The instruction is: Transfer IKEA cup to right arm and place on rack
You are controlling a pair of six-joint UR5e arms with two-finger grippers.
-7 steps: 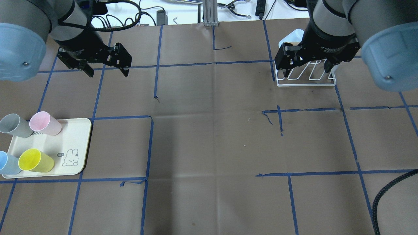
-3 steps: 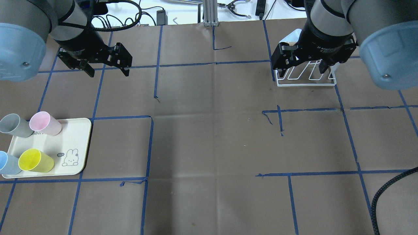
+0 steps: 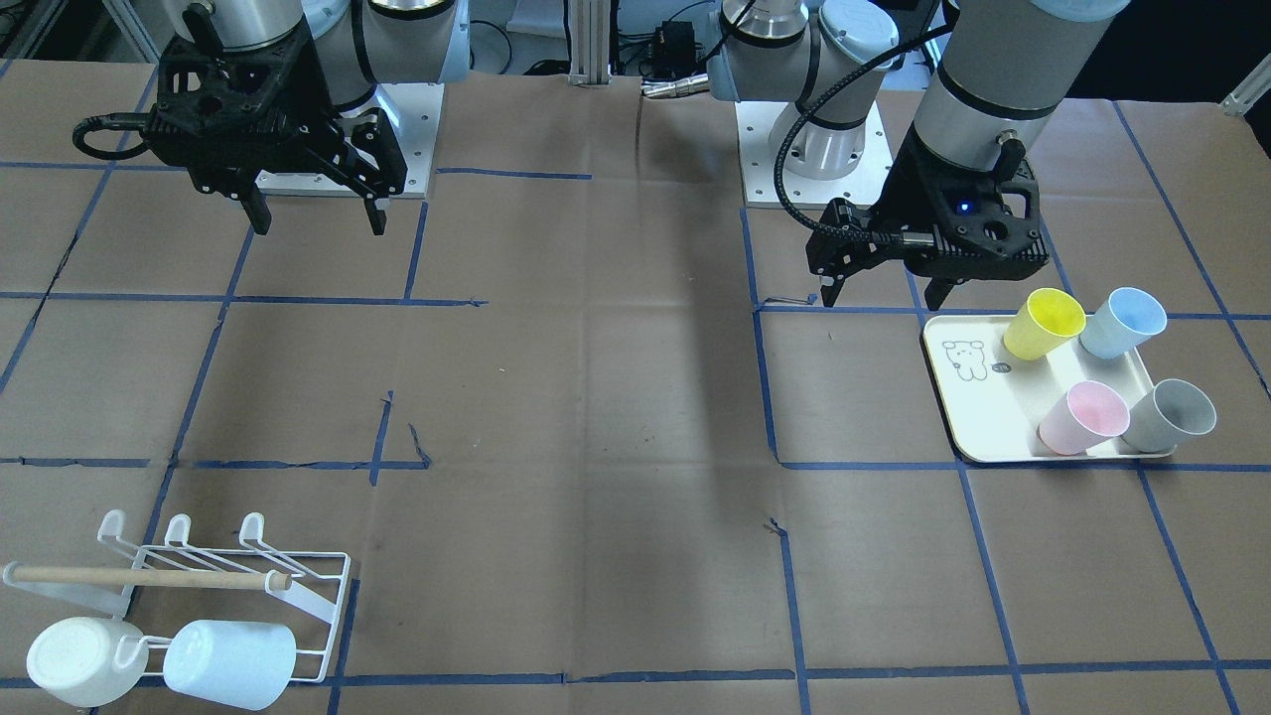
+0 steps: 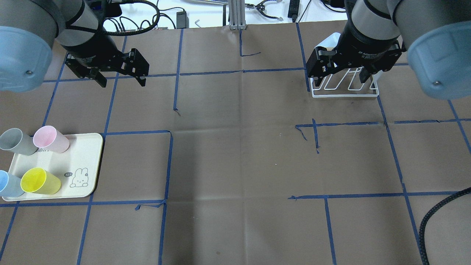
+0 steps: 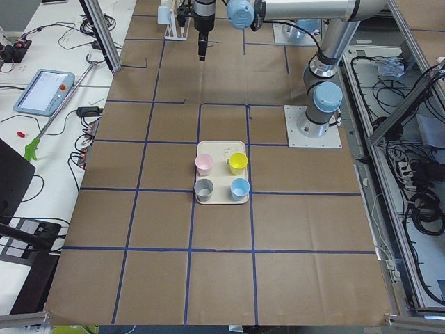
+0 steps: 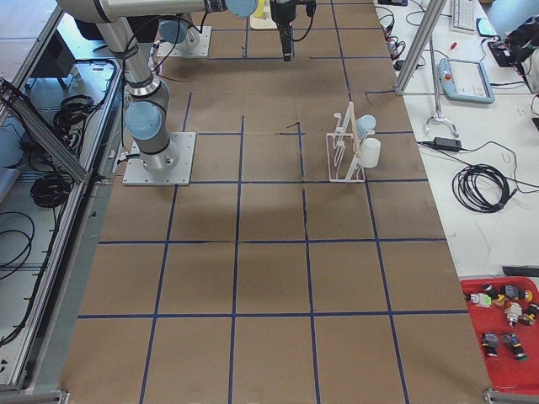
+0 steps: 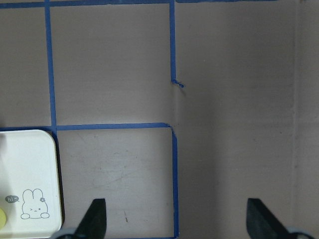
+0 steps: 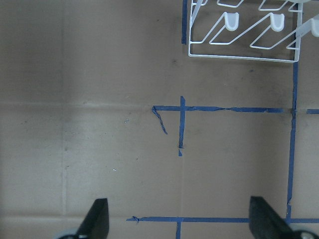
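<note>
On the robot's left side of the table, a cream tray [image 3: 978, 422] with a yellow cup [image 3: 1043, 324], a blue cup [image 3: 1122, 322], a pink cup [image 3: 1084, 417] and a grey cup [image 3: 1172, 415], all standing mouth-up. Above bare brown paper [image 3: 596, 397] beside that tray, not over it: left gripper [image 3: 882, 296], jaws spread wide, nothing between them. Toward the far right corner, the white wire rack [image 3: 251, 526] with a wooden dowel [image 3: 149, 576] across it, a white cup [image 3: 74, 660] and a pale blue cup [image 3: 230, 663] hung on its outer row of prongs. High above the paper, short of the rack: right gripper [image 3: 320, 226], jaws likewise wide apart, holding nothing.
</note>
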